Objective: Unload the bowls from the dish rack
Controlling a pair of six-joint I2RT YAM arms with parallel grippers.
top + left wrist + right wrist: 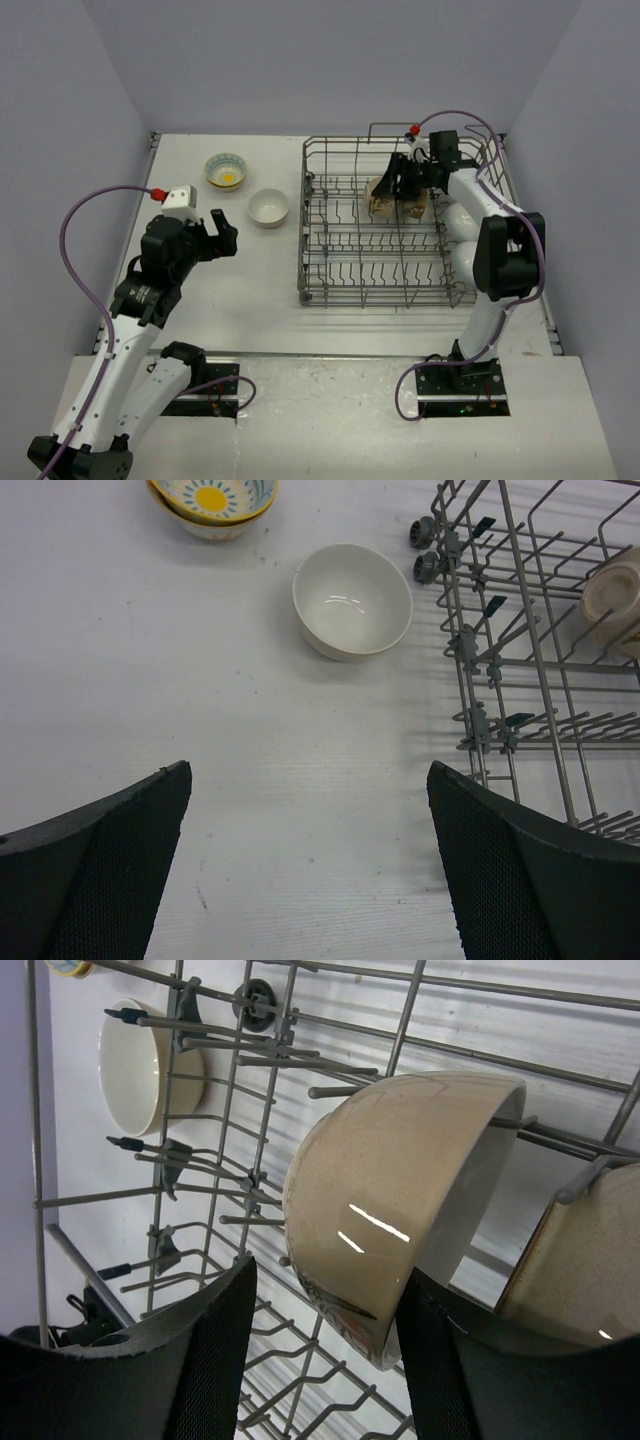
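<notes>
We see the right gripper (325, 1272) half open astride a tan bowl (400, 1170) in the rack (370, 262), the left gripper (308, 780) gaping and empty.

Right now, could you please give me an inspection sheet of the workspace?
Surface: white table, faint specks only.
Job's things: dish rack stands on the table's right half. A tan bowl and a second tan bowl stand on edge inside it. A white bowl and a patterned bowl sit upright on the table left of the rack.
Clutter: nothing seen.
Grippers: left gripper is open over bare table and holds nothing. Right gripper is open with its fingers either side of the tan bowl.
Cables: a purple cable loops off each arm.
Surroundings: plain walls on three sides.
</notes>
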